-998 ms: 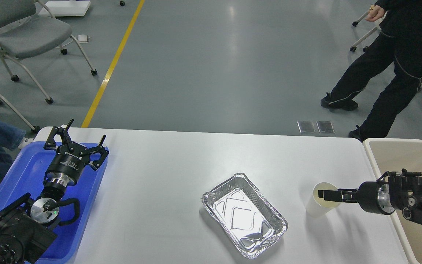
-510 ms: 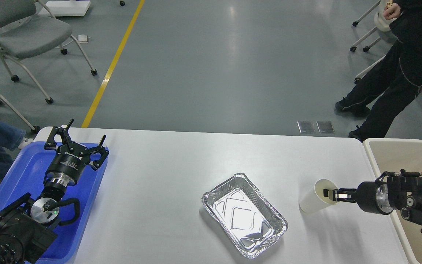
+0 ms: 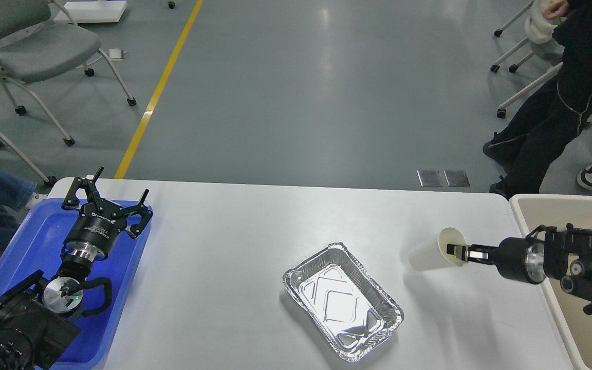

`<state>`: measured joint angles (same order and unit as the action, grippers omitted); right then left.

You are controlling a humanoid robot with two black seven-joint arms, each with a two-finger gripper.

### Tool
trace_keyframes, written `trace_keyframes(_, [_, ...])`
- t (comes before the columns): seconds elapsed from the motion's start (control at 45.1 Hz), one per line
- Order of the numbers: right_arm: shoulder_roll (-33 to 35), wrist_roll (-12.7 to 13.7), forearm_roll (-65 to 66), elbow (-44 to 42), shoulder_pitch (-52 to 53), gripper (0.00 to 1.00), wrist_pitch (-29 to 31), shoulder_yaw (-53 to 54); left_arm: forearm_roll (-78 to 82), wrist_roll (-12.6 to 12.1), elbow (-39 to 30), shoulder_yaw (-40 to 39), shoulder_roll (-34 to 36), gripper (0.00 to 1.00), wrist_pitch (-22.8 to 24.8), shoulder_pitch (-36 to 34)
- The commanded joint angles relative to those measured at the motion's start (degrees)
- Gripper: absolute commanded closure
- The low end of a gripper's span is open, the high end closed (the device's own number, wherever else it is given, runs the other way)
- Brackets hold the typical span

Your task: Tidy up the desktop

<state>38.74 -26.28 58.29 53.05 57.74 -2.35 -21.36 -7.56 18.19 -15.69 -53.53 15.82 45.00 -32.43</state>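
Looking down on the desktop (image 3: 234, 246), wide and white, spread beneath both arms and filling the near half of the view. Nearest, at lower middle, an empty foil tray (image 3: 343, 302) lying flat on it. At the left edge, a blue tray (image 3: 34, 231), with the left gripper (image 3: 105, 196) poised above its far corner, fingers spread wide and holding nothing. Further right, the right gripper (image 3: 455, 250) reaching in from over the beige bin (image 3: 542, 210), fingers clenched on the rim of a white paper cup (image 3: 432, 250), one finger inside the mouth. Cup tipped over toward the right, above the right part of the desktop, clear of the foil tray. Compared with a second ago: cup was upright and nearer, now tilted, higher in view and further from the robot; left gripper unchanged. Beyond the table, grey floor, a yellow line (image 3: 157, 92), chairs (image 3: 34, 46), and a person in black (image 3: 573, 82).
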Motion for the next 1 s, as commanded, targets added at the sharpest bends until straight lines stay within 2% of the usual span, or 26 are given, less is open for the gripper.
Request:
trace_keyframes(0.0, [3.97, -2.55, -1.69, 6.09, 0.79, 1.0, 0.07, 8.69, 0.0, 0.0, 0.04, 0.0, 0.09, 0.0, 0.0, 0.0])
trace_keyframes(0.222, [8.19, -2.63, -1.87, 13.92, 1.76, 1.0, 0.33, 19.06, 0.0, 0.0, -0.04, 0.0, 0.0, 0.0, 0.0, 0.0])
trace_keyframes(0.377, [9.6, -2.63, -8.36, 13.75, 3.08, 1.0, 0.77, 23.2, 0.0, 0.0, -0.05, 0.0, 0.0, 0.0, 0.0, 0.0])
trace_keyframes(0.554, [10.65, -2.37, -19.08, 12.0, 7.29, 1.0, 0.77, 23.03, 0.0, 0.0, -0.05, 0.0, 0.0, 0.0, 0.0, 0.0])
trace_keyframes(0.776, [11.18, -1.93, -30.59, 2.16, 8.26, 1.0, 0.68, 22.68, 0.0, 0.0, -0.04, 0.0, 0.0, 0.0, 0.0, 0.0])
trace_keyframes(0.887, [10.75, -1.49, -37.54, -5.57, 8.0, 1.0, 0.59, 21.71, 0.0, 0.0, 0.04, 0.0, 0.09, 0.0, 0.0, 0.0])
trace_keyframes(0.976, [10.57, -0.18, -41.15, -12.51, 8.0, 1.0, 0.59, 20.04, 0.0, 0.0, -0.04, 0.0, 0.0, 0.0, 0.0, 0.0])
